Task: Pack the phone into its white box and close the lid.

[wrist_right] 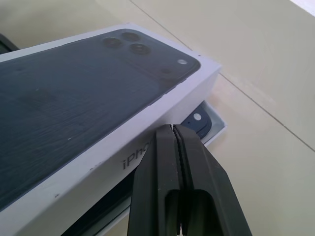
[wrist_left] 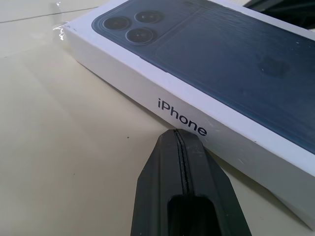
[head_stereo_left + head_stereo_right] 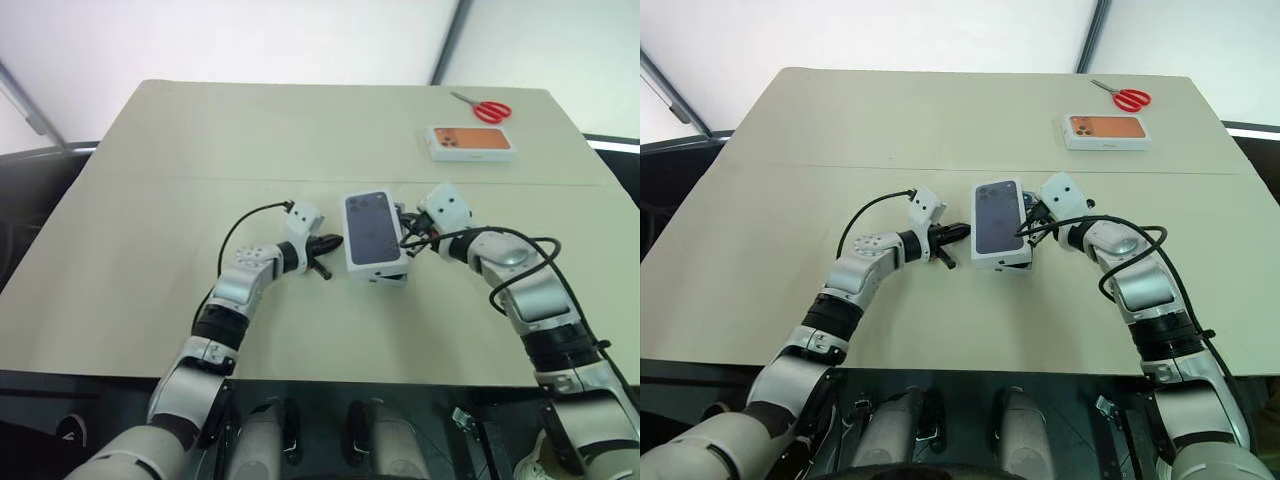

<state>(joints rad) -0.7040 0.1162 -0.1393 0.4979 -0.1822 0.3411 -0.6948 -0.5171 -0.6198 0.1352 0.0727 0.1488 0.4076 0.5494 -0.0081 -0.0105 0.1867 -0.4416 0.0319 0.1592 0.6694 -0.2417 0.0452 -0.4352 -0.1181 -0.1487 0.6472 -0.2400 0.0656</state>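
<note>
The lid (image 3: 373,230), white with a dark navy phone picture on its top, lies slightly askew over the white box (image 1: 220,129) at the table's middle. At one corner the box sticks out from under the lid, and there a bit of the dark phone (image 1: 196,123) shows inside it. My left gripper (image 3: 333,243) is shut, its tips right at the lid's left side wall by the printed word; whether they touch I cannot tell. My right gripper (image 3: 405,236) is shut too, its tips against the lid's right side wall, above the uncovered corner.
Another white box with an orange phone picture (image 3: 471,142) lies at the far right of the table (image 3: 150,200). Red-handled scissors (image 3: 485,108) lie beyond it near the far edge. Black cables loop from both wrists.
</note>
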